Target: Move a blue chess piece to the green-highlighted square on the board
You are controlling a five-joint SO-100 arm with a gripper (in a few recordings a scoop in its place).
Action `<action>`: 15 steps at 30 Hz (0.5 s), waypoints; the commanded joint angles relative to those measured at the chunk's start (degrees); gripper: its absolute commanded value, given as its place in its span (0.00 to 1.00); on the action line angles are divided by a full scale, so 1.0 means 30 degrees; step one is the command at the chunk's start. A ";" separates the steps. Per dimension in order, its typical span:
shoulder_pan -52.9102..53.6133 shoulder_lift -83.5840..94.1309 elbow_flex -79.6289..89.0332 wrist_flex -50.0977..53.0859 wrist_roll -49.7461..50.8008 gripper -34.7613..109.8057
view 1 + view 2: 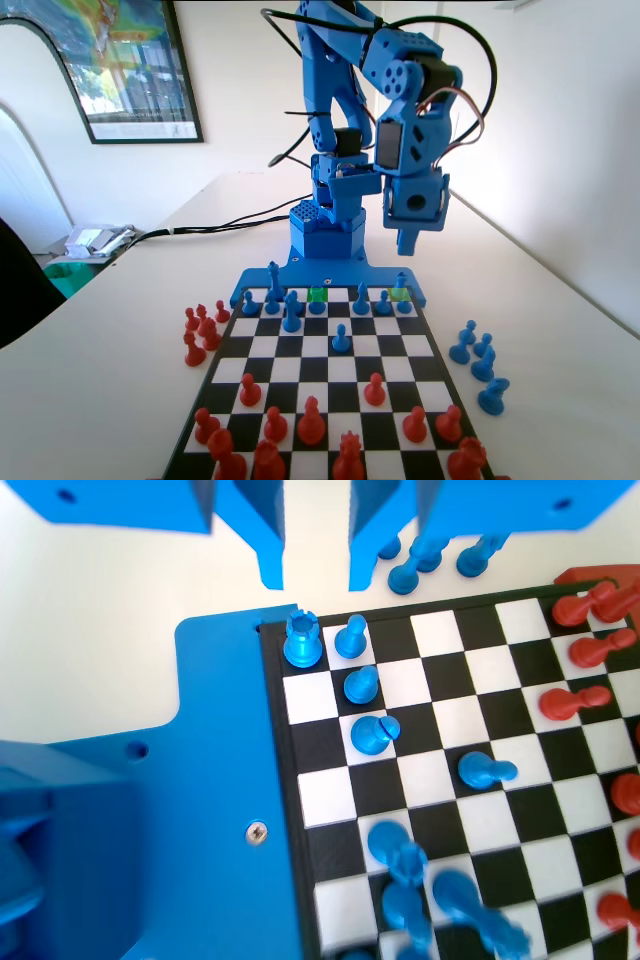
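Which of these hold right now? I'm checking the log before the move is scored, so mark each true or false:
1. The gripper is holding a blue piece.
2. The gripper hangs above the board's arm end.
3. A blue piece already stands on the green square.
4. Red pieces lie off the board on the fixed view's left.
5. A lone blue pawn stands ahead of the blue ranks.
1. False. The gripper is open with nothing between its jaws.
2. True, clear of the board.
3. True. The right-hand green-highlighted square holds a blue piece.
4. True: red pieces stand on the table there.
5. True: the blue chess piece.
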 commanded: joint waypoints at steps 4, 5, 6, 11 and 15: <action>-0.0615 -0.0146 0.0762 -0.1055 -0.0264 0.32; -0.0645 -0.0293 0.0908 -0.1348 -0.0264 0.32; -0.0674 -0.0439 0.1055 -0.1670 -0.0234 0.32; -0.0645 -0.1230 0.1494 -0.2783 -0.0293 0.32; -0.0586 -0.1846 0.1523 -0.3398 -0.0293 0.32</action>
